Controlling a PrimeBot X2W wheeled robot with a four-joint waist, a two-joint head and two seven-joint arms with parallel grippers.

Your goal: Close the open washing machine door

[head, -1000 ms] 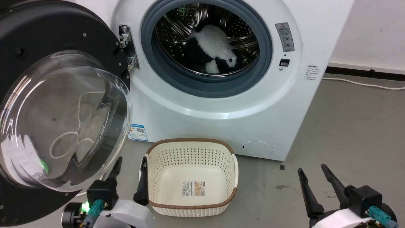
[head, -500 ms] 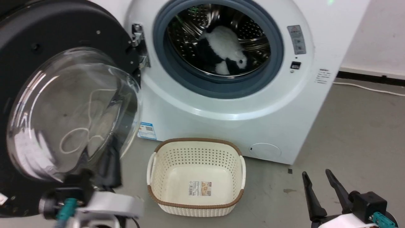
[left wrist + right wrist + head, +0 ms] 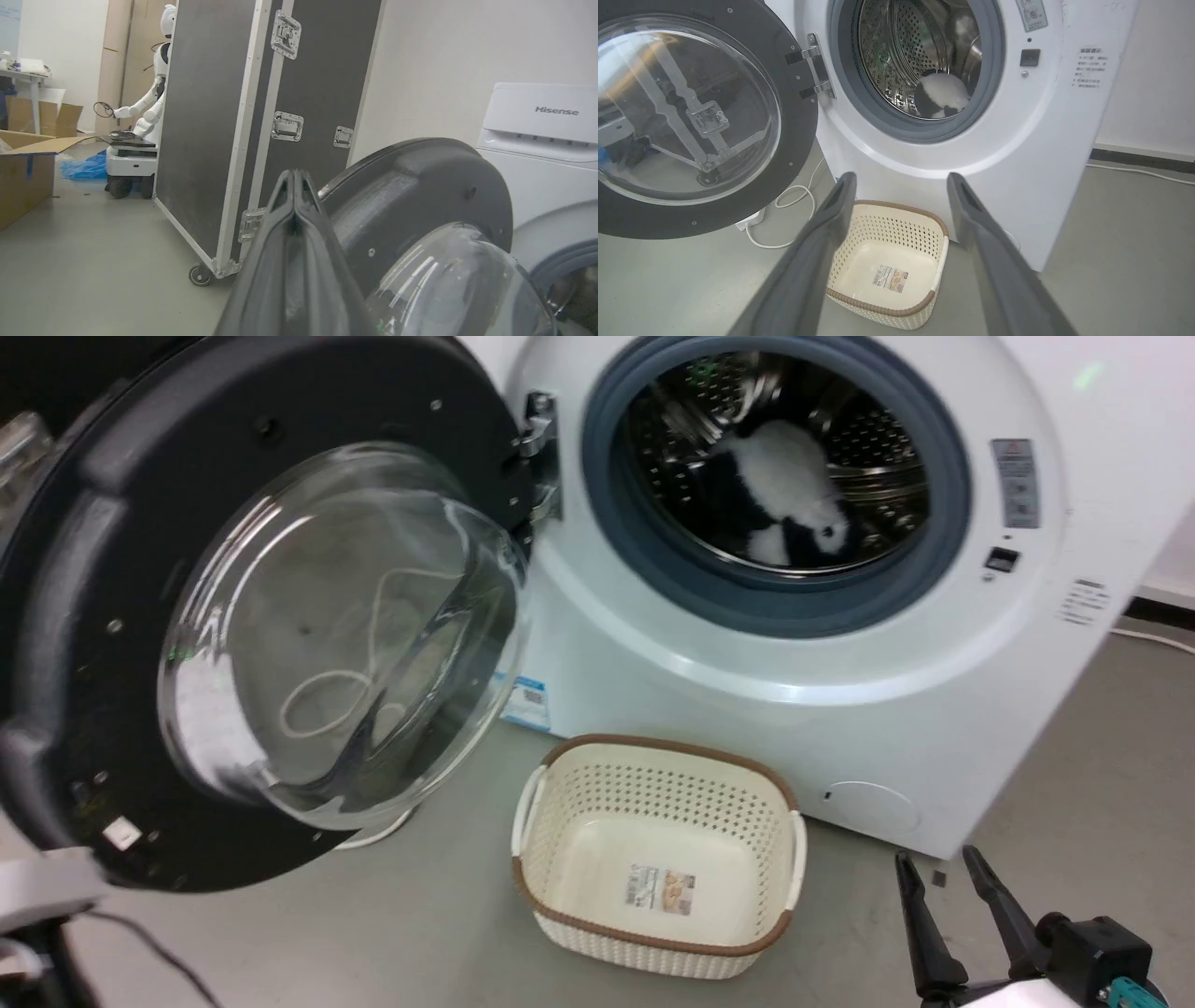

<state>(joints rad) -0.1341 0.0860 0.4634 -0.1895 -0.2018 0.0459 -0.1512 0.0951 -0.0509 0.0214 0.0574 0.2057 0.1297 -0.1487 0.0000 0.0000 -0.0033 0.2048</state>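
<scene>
The washing machine door (image 3: 93,597) stands swung wide open at the left, its black rim framing the bulging glass bowl, with its hinge next to the drum opening. The white washing machine (image 3: 840,709) fills the upper right. In the left wrist view my left gripper (image 3: 295,179) is shut with nothing in it. Its tips are close by the outer edge of the washing machine door (image 3: 420,186), and I cannot tell whether they touch it. My right gripper (image 3: 935,859) is open low at the right, well away from the door. In the right wrist view the right gripper (image 3: 901,179) points at the washing machine (image 3: 1041,140).
A cream perforated basket (image 3: 653,784) sits on the floor before the machine. A black-and-white plush toy (image 3: 794,467) lies in the drum. A pale forearm (image 3: 42,891) shows at the lower left. A black flight case (image 3: 261,116), another robot (image 3: 140,116) and a cardboard box (image 3: 23,177) stand beyond the door.
The head camera has turned left, so the whole picture shifted right. My left gripper, open below the door a second ago, has left the head view and is now shut. The right gripper barely moved.
</scene>
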